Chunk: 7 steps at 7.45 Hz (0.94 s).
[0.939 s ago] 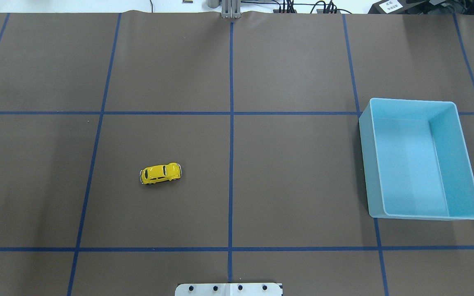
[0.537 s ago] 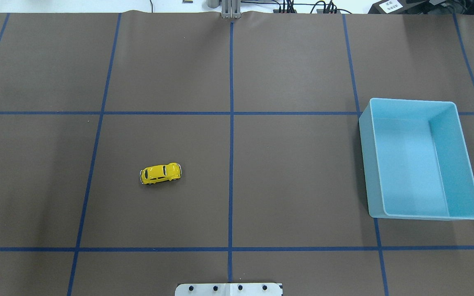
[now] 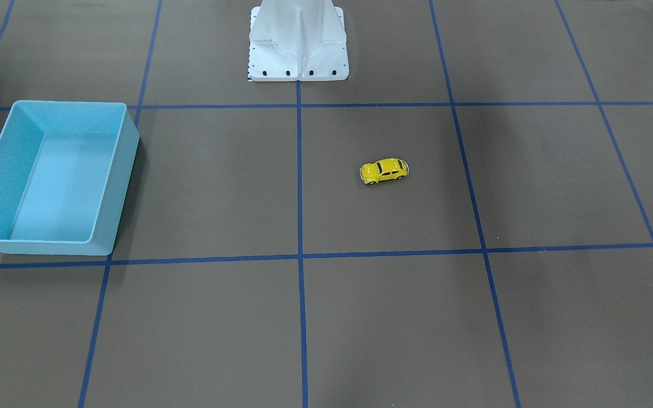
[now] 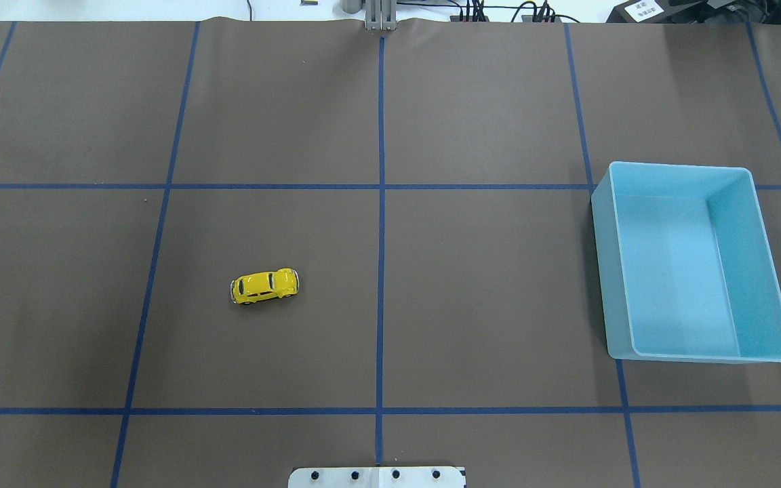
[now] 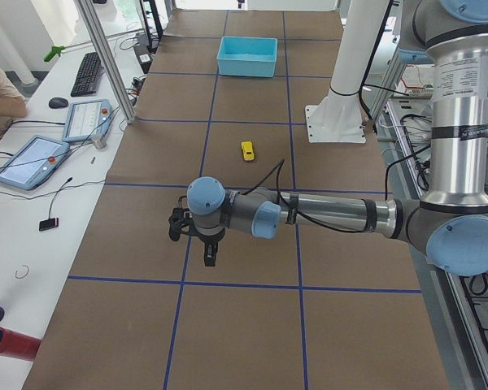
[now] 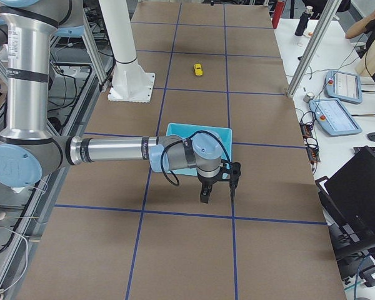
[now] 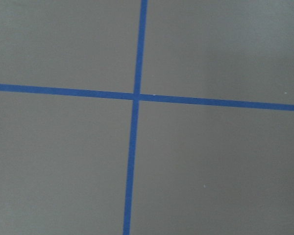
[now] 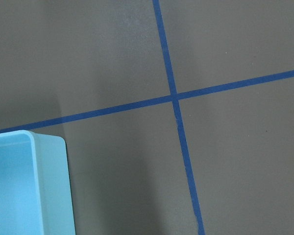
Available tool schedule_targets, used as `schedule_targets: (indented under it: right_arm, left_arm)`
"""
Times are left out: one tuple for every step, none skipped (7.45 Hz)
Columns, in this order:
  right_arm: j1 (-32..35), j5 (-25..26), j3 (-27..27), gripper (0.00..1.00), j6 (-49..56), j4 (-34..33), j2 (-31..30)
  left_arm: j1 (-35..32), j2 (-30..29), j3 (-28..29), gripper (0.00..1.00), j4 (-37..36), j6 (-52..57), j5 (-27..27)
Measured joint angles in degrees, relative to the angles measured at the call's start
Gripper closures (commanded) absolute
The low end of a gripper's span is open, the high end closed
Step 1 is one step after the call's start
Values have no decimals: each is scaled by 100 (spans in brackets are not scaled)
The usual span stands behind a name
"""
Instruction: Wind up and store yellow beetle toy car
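Observation:
The yellow beetle toy car (image 4: 264, 286) stands on its wheels on the brown mat, left of the centre line. It also shows in the front-facing view (image 3: 384, 170), the left side view (image 5: 247, 150) and the right side view (image 6: 198, 69). My left gripper (image 5: 193, 248) hangs over the mat well off to the car's left, far from it. My right gripper (image 6: 217, 195) hangs just outside the blue bin (image 4: 675, 165). I cannot tell whether either gripper is open or shut. Neither wrist view shows fingers or the car.
The light-blue bin (image 3: 49, 103) is open-topped and holds nothing; it sits at the mat's right in the overhead view, and one corner shows in the right wrist view (image 8: 29, 196). The white robot base (image 3: 298, 39) stands at the near edge. Blue tape lines grid the mat.

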State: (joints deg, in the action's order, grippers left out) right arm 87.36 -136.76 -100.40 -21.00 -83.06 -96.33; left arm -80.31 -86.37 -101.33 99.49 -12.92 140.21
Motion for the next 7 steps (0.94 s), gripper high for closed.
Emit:
schedule_targets:
  right_arm:
    - [0,0,0,0,0,0,0]
    - [0,-1,0,0,-2,0,1]
    - [-1,-5,2,0,-5,0,5]
    - [-5,-5,13,0,-10,0,13]
    - [-7,-3,22,0,-16,0,22]
    - [-8,-1,26,0,-22,0,29]
    - [-9,2,27,0,-25,0,36]
  left_arm:
    - [384,-21,-397,0,0,0,-1]
    - [770,-103,-731,0,0,1,-15]
    - [1160,-315,-978,0,1,5,-43]
    - [1560,-664,-1116,0,4,10,-70]
    - [1974,-988,-1225,0,3,14,-205]
    - [2475,-1221,-1397,0,10,22,-558]
    - [3169,-1346,-1682,0,15,37,-1194]
